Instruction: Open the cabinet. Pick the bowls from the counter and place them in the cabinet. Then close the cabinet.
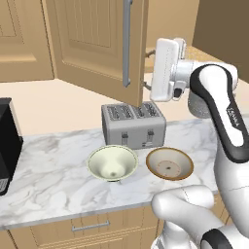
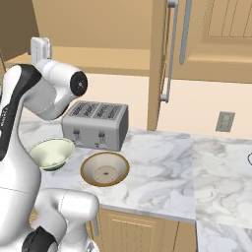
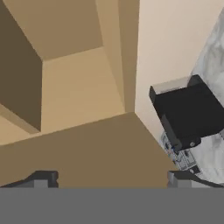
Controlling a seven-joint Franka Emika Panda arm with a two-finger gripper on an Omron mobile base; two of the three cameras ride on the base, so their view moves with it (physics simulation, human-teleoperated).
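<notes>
Two dark finger tips [image 3: 46,177] are rising at the bottom of the hand view, standing far apart with nothing between them, and the gripper [image 3: 113,178] is facing smooth tan wood panels and a black boxy appliance [image 3: 188,114] sitting on the marbled slab. Lower in the left base view, the white arm is bending up from the corner, its blocky white hand raised beside the edge of the open cabinet [image 1: 95,41] door, whose long silver bar handle [image 1: 127,44] is running vertically down the panelled light wood. On the counter [image 1: 48,175], a thick white-and-grey veined stone slab, the two bowls are sitting side by side, close but apart, just in front of a brushed-metal four-slot toaster [image 1: 133,124]. The deep cream bowl [image 1: 113,163] is flaring like a cone with a glossy pale inside; the shallower brown-rimmed bowl [image 1: 169,164] is showing a tan, matte interior with a small dark spot at its centre. Below the slab edge, a drawer [image 1: 90,227] with a short horizontal handle is showing.
</notes>
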